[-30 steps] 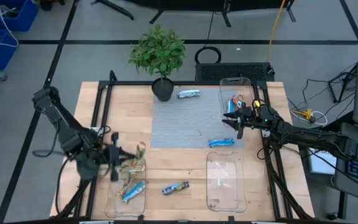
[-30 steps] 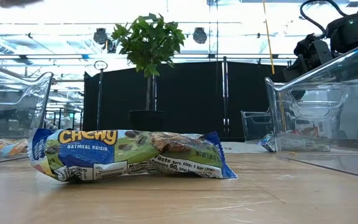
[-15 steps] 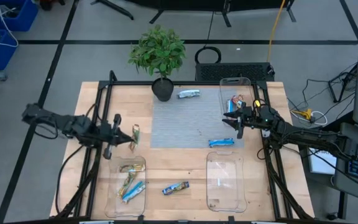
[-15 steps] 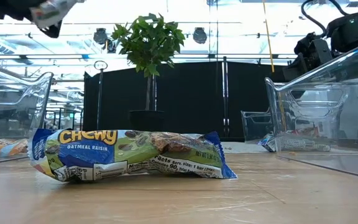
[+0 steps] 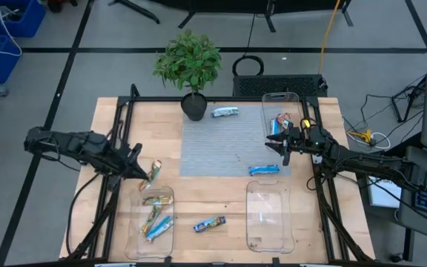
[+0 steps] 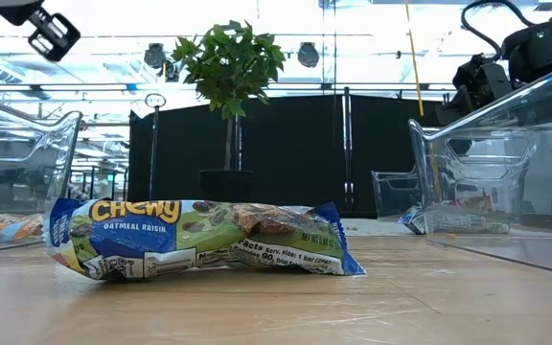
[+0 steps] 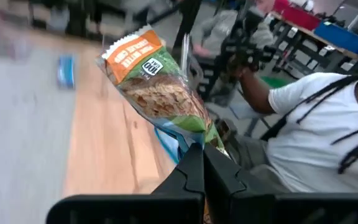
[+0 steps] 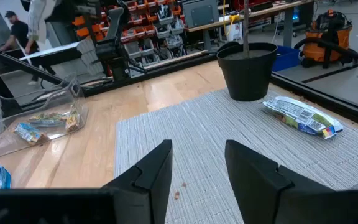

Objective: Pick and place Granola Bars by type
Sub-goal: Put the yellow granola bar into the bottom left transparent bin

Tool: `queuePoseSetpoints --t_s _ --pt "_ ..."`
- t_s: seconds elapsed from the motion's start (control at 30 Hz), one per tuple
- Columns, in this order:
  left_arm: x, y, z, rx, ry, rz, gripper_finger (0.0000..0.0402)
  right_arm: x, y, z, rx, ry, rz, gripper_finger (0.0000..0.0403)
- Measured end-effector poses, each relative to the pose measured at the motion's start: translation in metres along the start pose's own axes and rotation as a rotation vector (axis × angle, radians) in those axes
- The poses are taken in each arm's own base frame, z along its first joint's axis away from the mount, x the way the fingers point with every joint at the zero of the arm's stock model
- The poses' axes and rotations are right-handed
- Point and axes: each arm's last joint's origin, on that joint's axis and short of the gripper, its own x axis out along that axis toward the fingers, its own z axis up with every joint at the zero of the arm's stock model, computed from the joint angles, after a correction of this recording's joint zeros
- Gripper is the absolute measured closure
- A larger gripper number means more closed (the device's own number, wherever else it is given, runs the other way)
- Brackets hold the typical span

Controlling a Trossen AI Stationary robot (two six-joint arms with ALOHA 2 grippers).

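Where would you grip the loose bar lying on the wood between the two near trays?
Grip the bar across its narrow middle, coming straight down. It lies flat and slightly angled, clear of the left tray and right tray, so turn the jaws square to its long sides.

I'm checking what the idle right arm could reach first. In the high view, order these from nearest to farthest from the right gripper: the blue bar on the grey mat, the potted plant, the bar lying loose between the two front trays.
From the right gripper:
1. Blue bar, on the mat's edge beside it.
2. Potted plant, at the table's back.
3. Loose bar, at the front between the trays.
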Motion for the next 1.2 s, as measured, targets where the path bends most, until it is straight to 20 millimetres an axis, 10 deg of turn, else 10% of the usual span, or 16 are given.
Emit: queuePoseSetpoints --t_s 0.6,1.2 --pt "0.051 -0.008 -0.033 -0.631 0.425 0.145 0.0401 0.0 0.0 -0.002 0.005 0.019 -0.004 0.0264" --pt "0.102 -0.053 -0.078 -0.769 0.446 0.335 0.0401 0.0 0.0 -0.002 0.004 0.016 -0.001 0.0264"
